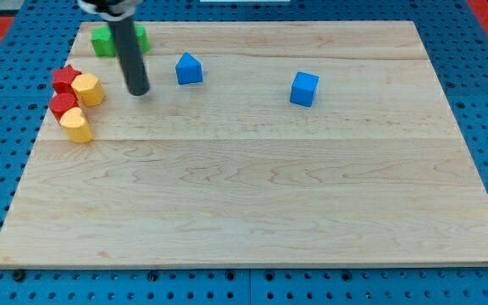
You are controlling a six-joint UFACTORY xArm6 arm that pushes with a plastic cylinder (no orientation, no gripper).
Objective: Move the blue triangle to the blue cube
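Observation:
The blue triangle (189, 69) lies on the wooden board (252, 195) near the view's top, left of centre. The blue cube (304, 89) lies to its right, well apart from it. My tip (138, 91) rests on the board to the left of the blue triangle, a short gap away, not touching it. The dark rod rises from the tip to the view's top edge.
A green block (104, 41) sits at the top left, partly behind the rod. Two red blocks (65, 79) (62, 105) and two yellow blocks (88, 89) (77, 125) cluster at the board's left edge, left of my tip.

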